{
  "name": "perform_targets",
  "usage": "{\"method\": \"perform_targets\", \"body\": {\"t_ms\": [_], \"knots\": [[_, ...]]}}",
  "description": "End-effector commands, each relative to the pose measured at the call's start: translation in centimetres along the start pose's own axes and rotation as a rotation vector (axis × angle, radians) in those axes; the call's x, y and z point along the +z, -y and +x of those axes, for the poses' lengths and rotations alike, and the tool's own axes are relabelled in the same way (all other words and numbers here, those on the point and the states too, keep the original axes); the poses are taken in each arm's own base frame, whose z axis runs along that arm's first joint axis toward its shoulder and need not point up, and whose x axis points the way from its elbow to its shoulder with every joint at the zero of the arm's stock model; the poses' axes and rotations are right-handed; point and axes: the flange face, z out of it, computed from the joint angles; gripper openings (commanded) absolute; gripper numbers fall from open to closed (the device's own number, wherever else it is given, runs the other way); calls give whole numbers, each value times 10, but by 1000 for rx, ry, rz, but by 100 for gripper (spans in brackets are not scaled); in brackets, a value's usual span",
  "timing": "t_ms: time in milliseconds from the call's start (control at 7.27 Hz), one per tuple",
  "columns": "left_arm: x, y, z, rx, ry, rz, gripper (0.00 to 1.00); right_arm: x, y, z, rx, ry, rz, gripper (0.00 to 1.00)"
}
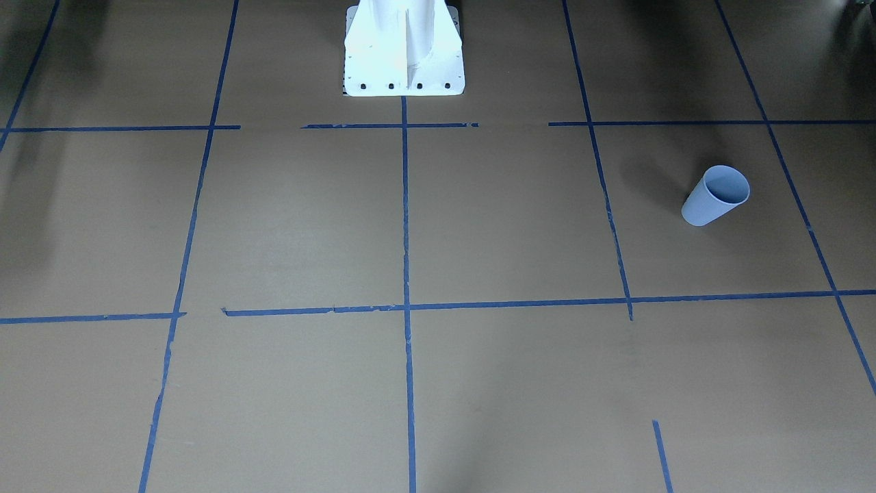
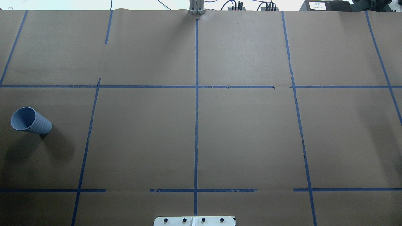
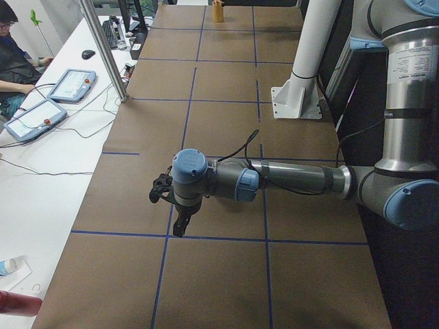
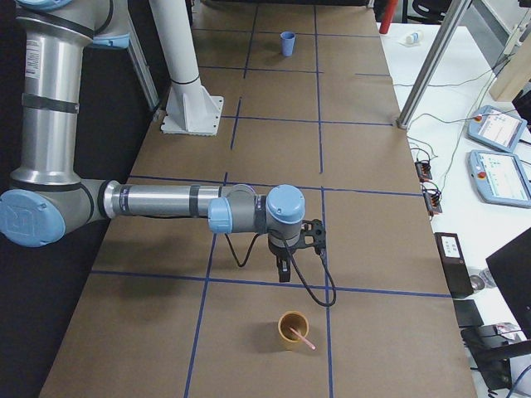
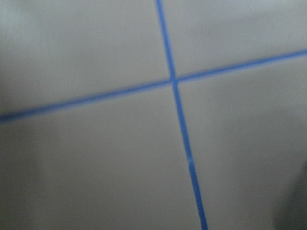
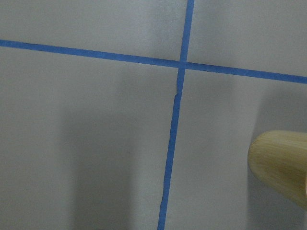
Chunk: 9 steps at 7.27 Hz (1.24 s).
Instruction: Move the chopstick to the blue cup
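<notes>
The blue cup [image 2: 30, 121] stands upright on the brown table at my far left; it also shows in the front view [image 1: 715, 195] and small at the far end of the right side view [image 4: 287, 43]. One pinkish chopstick [image 4: 303, 337] leans in a tan cup [image 4: 293, 330] at the right end of the table; that cup's side shows in the right wrist view [image 6: 280, 167]. My right gripper [image 4: 284, 269] hangs a little before the tan cup. My left gripper [image 3: 180, 221] hangs over the table's left end. I cannot tell if either is open.
The white robot pedestal [image 1: 404, 51] stands at the table's robot side. Blue tape lines [image 2: 196, 125] grid the table. An operator [image 3: 14, 55] sits at a side desk with control pendants [image 3: 34, 118].
</notes>
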Motion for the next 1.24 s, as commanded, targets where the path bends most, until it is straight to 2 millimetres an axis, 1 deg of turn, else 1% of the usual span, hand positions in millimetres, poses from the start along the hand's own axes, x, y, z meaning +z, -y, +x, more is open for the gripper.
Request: {"method": "perform_targets", "body": {"t_ms": [0, 138, 275, 412, 550, 688, 825, 1100], "knots": [[8, 15, 24, 35, -29, 33, 100, 1, 0, -1, -1, 0, -2, 100], [25, 26, 55, -89, -70, 5, 100, 1, 1, -2, -3, 0, -2, 100], [38, 36, 89, -214, -88, -9, 100, 1, 1, -2, -3, 2, -2, 100], [51, 41, 121, -292, -108, -14, 100, 1, 1, -2, -3, 2, -2, 100], [66, 40, 146, -343, -135, -12, 100, 1, 1, -1, -2, 2, -3, 100], [86, 35, 169, -366, -119, 3, 100, 1, 1, -2, -4, 2, -3, 100], [105, 26, 185, -373, -95, 0, 100, 2, 1, -2, -3, 2, -4, 100], [122, 18, 200, -354, -99, -41, 100, 2, 1, -2, -3, 2, -4, 100]]}}
